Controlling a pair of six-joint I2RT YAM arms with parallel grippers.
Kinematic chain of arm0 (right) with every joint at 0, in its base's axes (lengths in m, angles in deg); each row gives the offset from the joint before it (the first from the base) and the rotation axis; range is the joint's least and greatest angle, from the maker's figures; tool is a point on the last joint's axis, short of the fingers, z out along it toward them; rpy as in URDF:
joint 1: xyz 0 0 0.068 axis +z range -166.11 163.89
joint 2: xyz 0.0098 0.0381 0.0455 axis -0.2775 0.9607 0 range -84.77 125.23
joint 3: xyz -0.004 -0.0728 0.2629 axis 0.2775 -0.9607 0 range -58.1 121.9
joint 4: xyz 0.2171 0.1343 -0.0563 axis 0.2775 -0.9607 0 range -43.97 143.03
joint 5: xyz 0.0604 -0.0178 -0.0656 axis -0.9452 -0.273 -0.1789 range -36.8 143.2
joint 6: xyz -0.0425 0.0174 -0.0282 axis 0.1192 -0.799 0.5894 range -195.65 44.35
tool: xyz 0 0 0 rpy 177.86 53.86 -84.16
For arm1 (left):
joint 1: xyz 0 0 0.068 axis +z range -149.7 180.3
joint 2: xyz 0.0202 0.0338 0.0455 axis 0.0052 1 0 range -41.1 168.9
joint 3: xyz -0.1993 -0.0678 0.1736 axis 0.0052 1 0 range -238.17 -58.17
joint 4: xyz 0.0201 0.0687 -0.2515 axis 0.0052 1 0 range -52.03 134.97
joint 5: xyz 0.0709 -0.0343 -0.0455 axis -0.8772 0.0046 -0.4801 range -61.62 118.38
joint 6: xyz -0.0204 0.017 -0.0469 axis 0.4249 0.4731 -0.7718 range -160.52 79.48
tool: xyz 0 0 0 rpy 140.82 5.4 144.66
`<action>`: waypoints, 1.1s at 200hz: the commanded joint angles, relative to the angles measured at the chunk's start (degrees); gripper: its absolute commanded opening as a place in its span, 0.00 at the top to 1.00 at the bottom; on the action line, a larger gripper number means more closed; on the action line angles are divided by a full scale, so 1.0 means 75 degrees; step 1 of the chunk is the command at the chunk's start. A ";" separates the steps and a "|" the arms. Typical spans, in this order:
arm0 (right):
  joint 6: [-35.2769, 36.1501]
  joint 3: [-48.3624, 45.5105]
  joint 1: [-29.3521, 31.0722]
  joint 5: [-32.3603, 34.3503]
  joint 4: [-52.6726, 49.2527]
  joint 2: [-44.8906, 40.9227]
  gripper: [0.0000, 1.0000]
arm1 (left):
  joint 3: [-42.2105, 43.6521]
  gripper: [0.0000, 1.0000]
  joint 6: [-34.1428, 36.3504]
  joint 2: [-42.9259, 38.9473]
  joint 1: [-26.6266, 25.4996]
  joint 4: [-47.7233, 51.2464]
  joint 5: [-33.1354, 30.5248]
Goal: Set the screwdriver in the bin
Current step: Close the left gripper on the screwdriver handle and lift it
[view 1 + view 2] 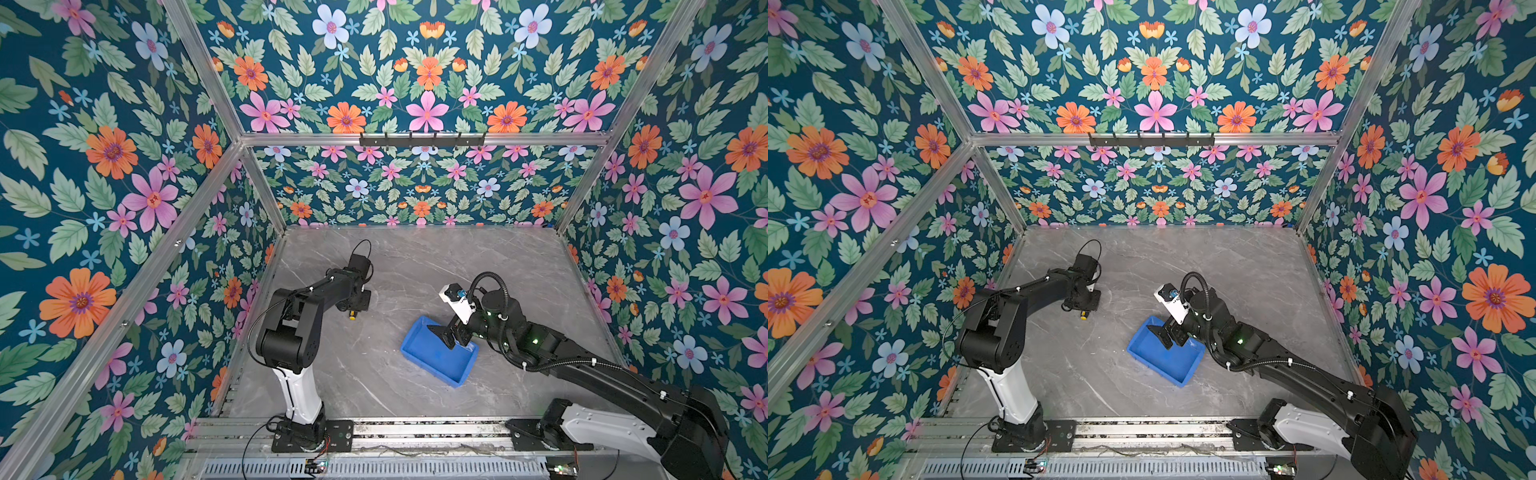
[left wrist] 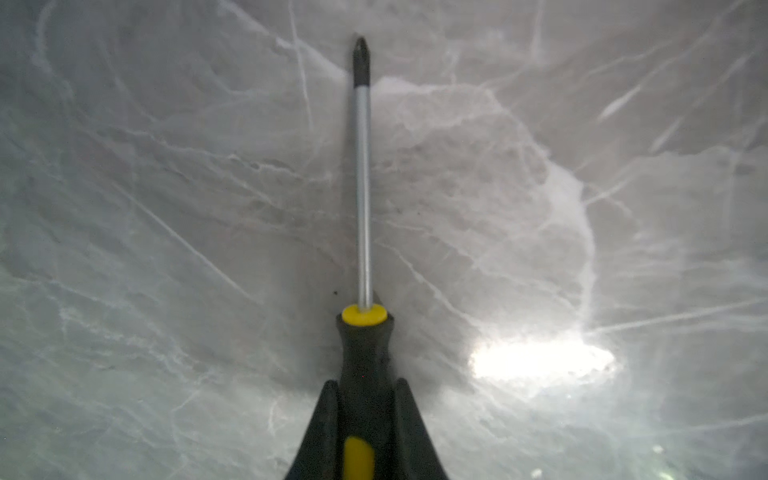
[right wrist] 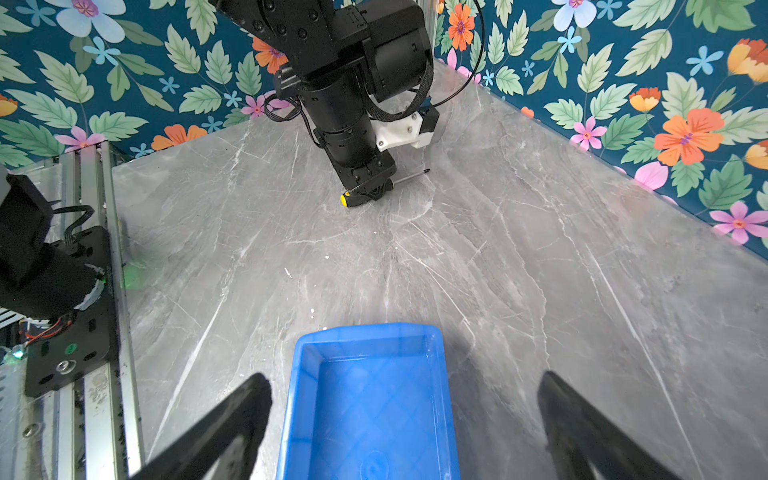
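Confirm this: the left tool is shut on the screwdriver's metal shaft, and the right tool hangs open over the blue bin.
Wrong on one point: the left tool is shut on the screwdriver by its black-and-yellow handle, not its shaft, which juts out bare, as the left wrist view shows. The right tool does hang open over the blue bin.

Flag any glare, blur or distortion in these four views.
Left wrist: hot glare patch on the table beside the screwdriver, veining soft. Right wrist: right gripper fingers blurred, bin sharp. Both top views: even light, no glare.
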 commanded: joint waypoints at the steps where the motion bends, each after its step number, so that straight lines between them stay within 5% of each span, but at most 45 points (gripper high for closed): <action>1: -0.0135 -0.0008 0.0007 0.0058 0.0041 -0.0072 0.01 | 0.0057 0.91 -0.0142 0.0064 0.0002 0.0395 0.0087; 25: -0.0175 -0.0041 0.0009 0.0100 0.0012 -0.0151 0.01 | 0.0049 1.00 -0.0211 0.0042 -0.0013 0.0409 0.0167; 117: -0.0349 -0.0223 0.0012 0.0257 0.0046 -0.0420 0.01 | 0.0181 1.00 -0.0632 -0.0577 -0.0174 0.0010 0.0412; 220: -0.0569 -0.0504 0.0005 0.0632 -0.0211 -0.1149 0.01 | 0.0937 1.00 0.1904 -0.2249 -0.0514 -0.1603 0.1447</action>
